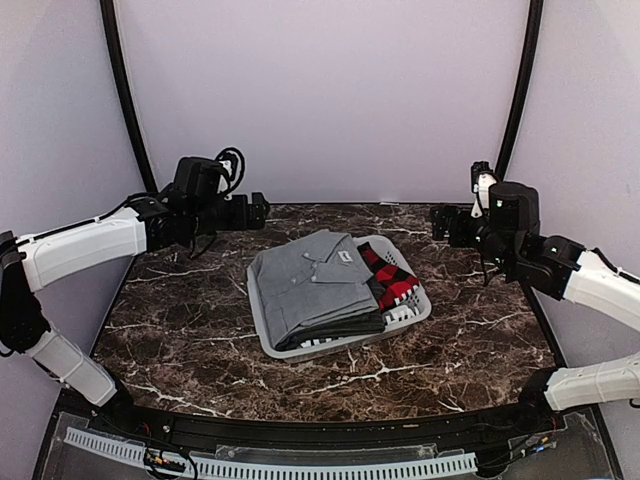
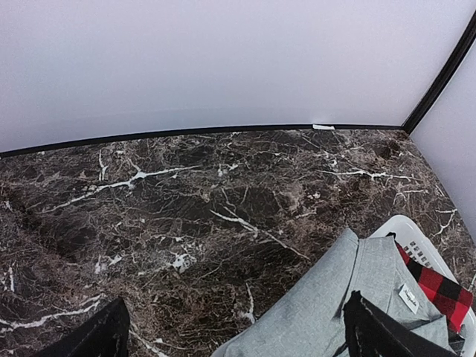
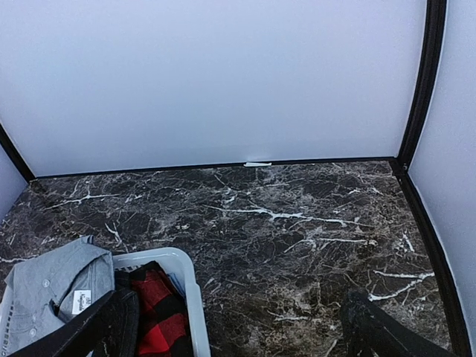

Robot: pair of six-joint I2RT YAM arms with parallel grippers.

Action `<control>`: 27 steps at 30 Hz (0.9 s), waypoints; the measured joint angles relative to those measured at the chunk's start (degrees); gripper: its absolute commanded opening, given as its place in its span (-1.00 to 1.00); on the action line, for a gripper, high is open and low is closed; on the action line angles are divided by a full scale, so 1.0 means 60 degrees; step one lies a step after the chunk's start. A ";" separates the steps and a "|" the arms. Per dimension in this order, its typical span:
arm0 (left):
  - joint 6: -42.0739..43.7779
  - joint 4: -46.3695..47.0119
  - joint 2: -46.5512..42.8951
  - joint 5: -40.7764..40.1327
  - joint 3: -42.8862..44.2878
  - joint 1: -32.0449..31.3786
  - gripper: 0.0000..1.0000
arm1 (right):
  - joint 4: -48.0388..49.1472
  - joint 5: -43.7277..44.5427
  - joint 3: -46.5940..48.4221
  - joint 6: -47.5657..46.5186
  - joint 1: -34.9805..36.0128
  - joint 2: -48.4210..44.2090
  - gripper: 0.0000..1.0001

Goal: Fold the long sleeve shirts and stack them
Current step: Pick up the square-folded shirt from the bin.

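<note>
A folded mid-grey collared shirt with a small neck label lies on top of a pile in a white laundry basket at the table's middle. A red and black plaid shirt lies beside it in the basket. The grey shirt and plaid shirt show in the left wrist view, and the grey shirt and plaid shirt show in the right wrist view. My left gripper is open and empty, high at the back left. My right gripper is open and empty, high at the back right.
The dark marble table is walled by pale panels with black corner posts. The basket rim stands near the right gripper's view. Bare marble lies left, right and in front of the basket.
</note>
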 measured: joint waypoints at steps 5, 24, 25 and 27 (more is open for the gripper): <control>-0.0106 -0.0346 0.0055 -0.0204 0.0222 -0.0069 0.98 | -0.0317 0.0022 0.0295 0.0040 -0.0047 0.0182 0.97; -0.0962 -0.1570 0.0047 0.0084 0.0266 -0.0117 0.98 | -0.1344 -0.2328 0.1574 0.0204 0.0200 0.2353 0.97; -0.1020 -0.1643 0.0047 0.0138 0.0233 -0.0109 0.98 | -0.1402 -0.2488 0.1679 0.0215 0.0317 0.2532 0.97; -0.1184 -0.1767 0.0047 0.0364 0.0146 -0.0058 0.98 | -0.1574 -0.2801 0.1982 0.0255 0.0656 0.2998 0.96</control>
